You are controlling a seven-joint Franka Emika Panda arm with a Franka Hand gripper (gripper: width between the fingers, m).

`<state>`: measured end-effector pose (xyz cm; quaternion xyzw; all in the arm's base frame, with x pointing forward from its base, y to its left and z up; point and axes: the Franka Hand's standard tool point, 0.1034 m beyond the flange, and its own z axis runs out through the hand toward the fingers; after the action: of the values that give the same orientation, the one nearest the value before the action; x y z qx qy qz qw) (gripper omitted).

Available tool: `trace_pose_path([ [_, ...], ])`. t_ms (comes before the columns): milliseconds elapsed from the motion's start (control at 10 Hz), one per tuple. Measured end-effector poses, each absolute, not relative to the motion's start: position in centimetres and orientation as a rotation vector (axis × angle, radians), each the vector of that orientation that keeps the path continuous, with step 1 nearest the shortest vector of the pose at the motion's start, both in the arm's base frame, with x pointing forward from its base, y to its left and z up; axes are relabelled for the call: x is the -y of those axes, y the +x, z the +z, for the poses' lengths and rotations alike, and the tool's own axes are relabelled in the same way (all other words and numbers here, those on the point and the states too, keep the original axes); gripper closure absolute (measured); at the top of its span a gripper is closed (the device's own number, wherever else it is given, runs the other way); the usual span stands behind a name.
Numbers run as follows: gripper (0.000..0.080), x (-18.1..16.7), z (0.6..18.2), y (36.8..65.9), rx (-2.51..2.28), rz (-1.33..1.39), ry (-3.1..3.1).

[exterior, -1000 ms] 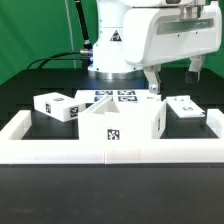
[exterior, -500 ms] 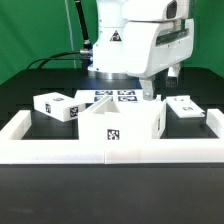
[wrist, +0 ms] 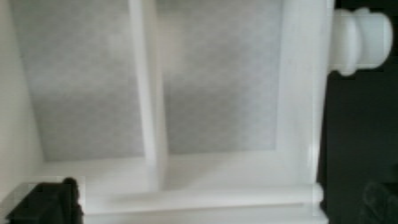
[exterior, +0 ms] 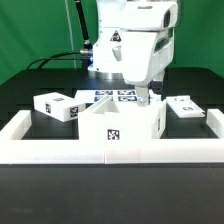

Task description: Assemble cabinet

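The cabinet's main body [exterior: 108, 121], an open white box with a tag on its front, stands in the middle behind the front rail. My gripper [exterior: 143, 98] hangs open just above its back right corner and holds nothing. In the wrist view the box's inside [wrist: 214, 90] fills the frame, with a white divider [wrist: 150, 100] running through it. One dark fingertip [wrist: 52, 201] shows at the corner; the other is hard to make out. A white tagged block [exterior: 55, 106] lies at the exterior view's left, and a flat tagged panel [exterior: 183, 105] at its right.
A low white border rail [exterior: 110, 152] encloses the work area at the front and sides. The marker board [exterior: 112, 96] lies flat behind the cabinet body, in front of the arm's base. A round white knob-like part [wrist: 365, 40] shows at the wrist view's edge.
The hand has turned about its upright axis and shifted toward the exterior view's left, coming in over the cabinet body. The jaws stay open. No part has moved.
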<state>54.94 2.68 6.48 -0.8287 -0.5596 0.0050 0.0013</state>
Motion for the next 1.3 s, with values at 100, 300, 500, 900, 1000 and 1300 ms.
trace_pose_path([
  [100,0.0001,-2.5,6.3,54.7,1.768,0.016,-2.592],
  [300,0.0001,-2.6,6.3,54.7,1.767,0.016,-2.592],
  [500,0.0001,-2.7,6.1,54.4,1.768,0.022,-2.588],
  [900,0.0001,-3.0,4.0,50.8,1.779,-0.012,-2.581],
  [1000,0.0001,-2.9,3.6,50.7,1.775,-0.004,-2.579],
  [1300,0.0001,-3.5,2.7,50.7,1.729,0.009,-2.599],
])
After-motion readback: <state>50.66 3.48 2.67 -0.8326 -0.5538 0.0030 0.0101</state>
